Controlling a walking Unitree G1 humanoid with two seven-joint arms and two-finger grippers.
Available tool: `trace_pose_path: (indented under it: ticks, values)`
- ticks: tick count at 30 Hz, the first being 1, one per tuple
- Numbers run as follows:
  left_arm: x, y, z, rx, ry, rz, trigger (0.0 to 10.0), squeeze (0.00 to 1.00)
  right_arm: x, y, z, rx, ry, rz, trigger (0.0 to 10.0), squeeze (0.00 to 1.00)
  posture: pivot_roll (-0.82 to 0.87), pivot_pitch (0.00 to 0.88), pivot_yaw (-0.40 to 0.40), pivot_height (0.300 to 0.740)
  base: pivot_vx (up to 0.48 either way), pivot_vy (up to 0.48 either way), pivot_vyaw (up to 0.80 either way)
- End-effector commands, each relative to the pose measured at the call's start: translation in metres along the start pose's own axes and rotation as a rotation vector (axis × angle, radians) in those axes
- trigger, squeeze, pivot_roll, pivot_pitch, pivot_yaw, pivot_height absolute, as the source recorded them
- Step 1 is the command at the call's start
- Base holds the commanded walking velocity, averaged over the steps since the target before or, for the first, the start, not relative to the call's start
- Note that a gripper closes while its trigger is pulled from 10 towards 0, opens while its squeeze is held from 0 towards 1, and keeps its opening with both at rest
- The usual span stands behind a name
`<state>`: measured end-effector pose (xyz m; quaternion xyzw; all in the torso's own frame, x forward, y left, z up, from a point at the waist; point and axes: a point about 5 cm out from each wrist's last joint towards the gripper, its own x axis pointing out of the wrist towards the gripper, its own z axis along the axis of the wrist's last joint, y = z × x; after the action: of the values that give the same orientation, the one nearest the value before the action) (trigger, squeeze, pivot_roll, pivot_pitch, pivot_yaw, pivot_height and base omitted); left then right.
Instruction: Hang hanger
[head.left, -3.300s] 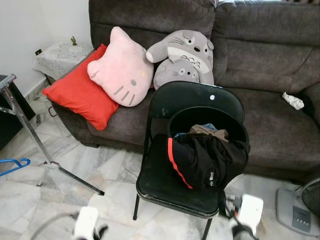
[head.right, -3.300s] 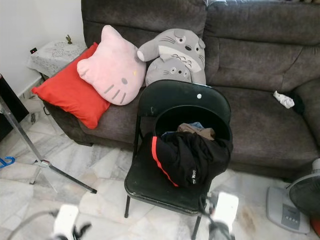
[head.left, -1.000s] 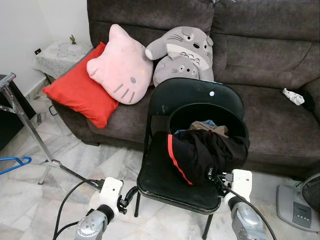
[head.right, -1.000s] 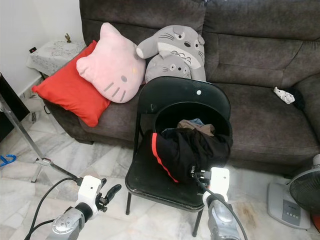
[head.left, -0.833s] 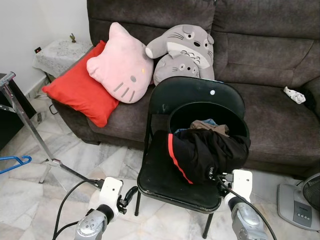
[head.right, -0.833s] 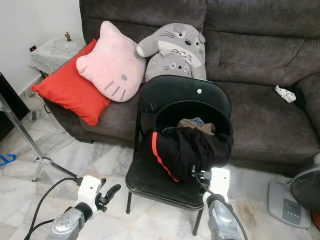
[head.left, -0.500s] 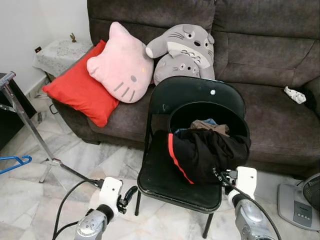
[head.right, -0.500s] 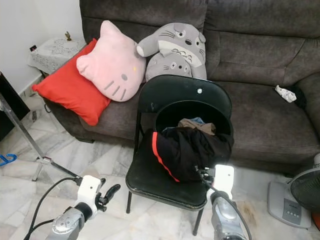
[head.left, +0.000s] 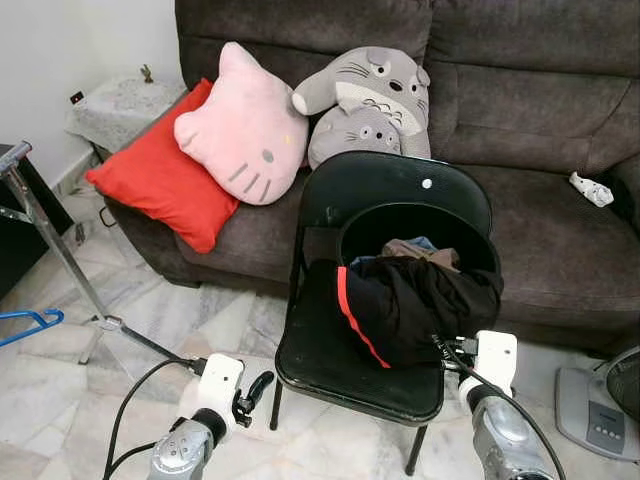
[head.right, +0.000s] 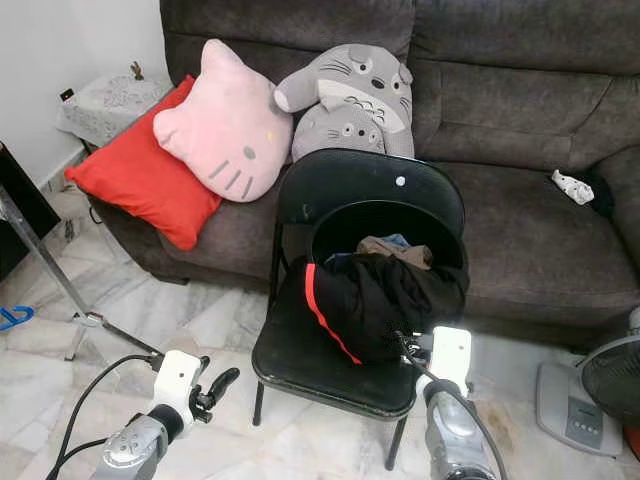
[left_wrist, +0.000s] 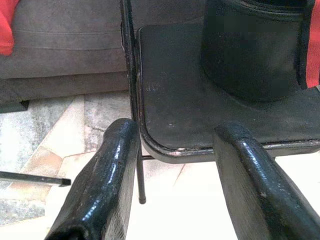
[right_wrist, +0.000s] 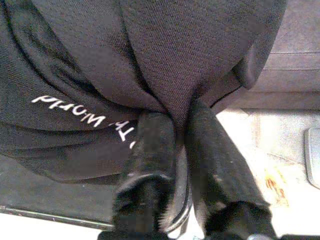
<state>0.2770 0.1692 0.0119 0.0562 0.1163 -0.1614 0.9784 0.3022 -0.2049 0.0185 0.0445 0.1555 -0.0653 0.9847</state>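
Note:
A blue hanger hangs above the marble floor at the far left, beside a metal stand. A black garment with a red stripe spills out of a black bucket on a black folding chair. My right gripper is at the garment's lower front edge. In the right wrist view it is shut on a fold of that black cloth. My left gripper hovers low by the chair's front left leg, far from the hanger. It is open with nothing between its fingers.
A dark sofa stands behind the chair with a red cushion, a pink cat pillow and grey plush toys. A fan base sits at the right. Open floor lies left of the chair.
Both arms have risen into view from the bottom edge. In the last second the right gripper shifted slightly right at the garment's edge; the left one barely moved.

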Motion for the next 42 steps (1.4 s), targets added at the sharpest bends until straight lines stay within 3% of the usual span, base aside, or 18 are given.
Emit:
trace_pose_path:
  ticks: [1, 10, 17, 22, 27, 31, 37, 38, 42]
  values:
    - [0.000, -0.001, -0.002, 0.011, 0.018, -0.007, 10.0, 0.00, -0.001, -0.004, -0.001, 0.020, -0.004, -0.026, 0.0, 0.00, 0.00, 0.143, 0.001, 0.740, 0.000, 0.000, 0.00]
    - [0.001, -0.002, -0.002, 0.005, 0.020, 0.002, 10.0, 0.00, -0.001, -0.007, 0.019, 0.017, -0.132, -0.030, 0.0, 0.00, 0.00, 0.137, -0.008, 0.740, 0.000, 0.000, 0.00]
    - [0.001, -0.002, -0.002, -0.001, 0.020, 0.007, 10.0, 0.00, -0.003, -0.015, 0.053, 0.010, -0.288, -0.036, 0.0, 0.00, -0.01, 0.132, -0.013, 0.740, 0.000, 0.000, 0.00]
    - [0.003, -0.003, -0.002, -0.008, 0.023, 0.009, 10.0, 0.00, -0.007, -0.033, 0.115, -0.024, -0.482, -0.044, 0.0, 0.00, -0.02, 0.125, -0.018, 0.740, 0.000, 0.000, 0.00]
    - [0.004, -0.003, -0.002, -0.012, 0.026, 0.012, 10.0, 0.00, -0.007, -0.043, 0.151, -0.074, -0.560, -0.032, 0.0, 0.00, -0.02, 0.122, -0.019, 0.740, 0.000, 0.000, 0.00]
    - [0.004, -0.004, -0.002, -0.013, 0.030, 0.013, 10.0, 0.00, -0.001, -0.045, 0.168, -0.108, -0.566, -0.022, 0.0, 0.00, -0.02, 0.121, -0.018, 0.740, 0.000, 0.000, 0.00]
    - [0.004, -0.003, -0.002, -0.010, 0.032, 0.015, 10.0, 0.00, 0.007, -0.030, 0.182, -0.138, -0.555, 0.054, 0.0, 0.00, -0.02, 0.119, -0.012, 0.740, 0.000, 0.000, 0.00]
    - [0.004, -0.002, -0.002, -0.008, 0.033, 0.017, 10.0, 0.00, 0.013, -0.019, 0.188, -0.159, -0.541, 0.108, 0.0, 0.00, -0.02, 0.117, -0.012, 0.740, 0.000, 0.000, 0.00]
    - [0.005, 0.000, -0.002, -0.006, 0.035, 0.021, 10.0, 0.00, 0.021, -0.004, 0.192, -0.185, -0.496, 0.162, 0.0, 0.00, -0.01, 0.113, -0.012, 0.740, 0.000, 0.000, 0.00]
